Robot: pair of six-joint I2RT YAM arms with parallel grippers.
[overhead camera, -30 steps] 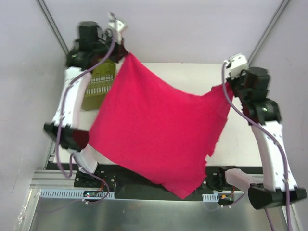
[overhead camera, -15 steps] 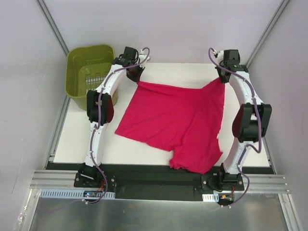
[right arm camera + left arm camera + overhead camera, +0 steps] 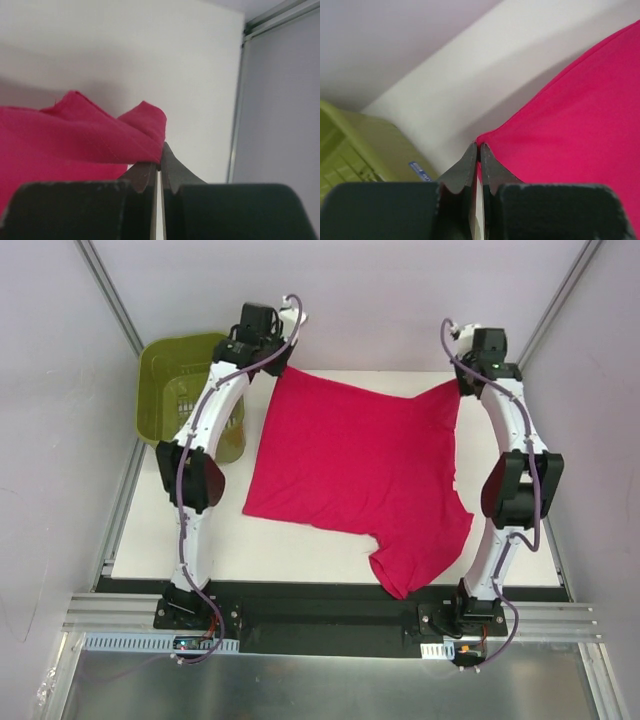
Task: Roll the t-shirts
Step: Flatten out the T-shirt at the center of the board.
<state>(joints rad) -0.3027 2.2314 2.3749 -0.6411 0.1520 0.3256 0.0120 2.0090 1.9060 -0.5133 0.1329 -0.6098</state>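
From above, the magenta-red t-shirt [image 3: 350, 470] lies spread over the white table [image 3: 150, 530]. Its far edge is drawn between the 2 grippers at the table's far side, and its nearest flap reaches over the table's near edge onto the black base strip. That view cannot show how the jaws stand, because the wrists cover them.

The wrist cameras can. The left gripper [image 3: 478, 147] has its 2 fingers pressed together, with the shirt's far-left corner running right into the tips. The right gripper [image 3: 161, 150] is likewise closed tight, with the far-right corner pinched between its tips and a small fold of cloth standing up just behind them. Both corners sit well above the tabletop, with a shadow beneath the cloth.

The green basket [image 3: 165, 390] stands at the table's far-left corner, just beside the shirt's left edge. The left arm [image 3: 215, 410] arches across the basket's right wall and hides part of it. In the left wrist view the basket fills the lower-left corner. The right wrist view shows a metal frame post [image 3: 237, 100] at the table's right edge.
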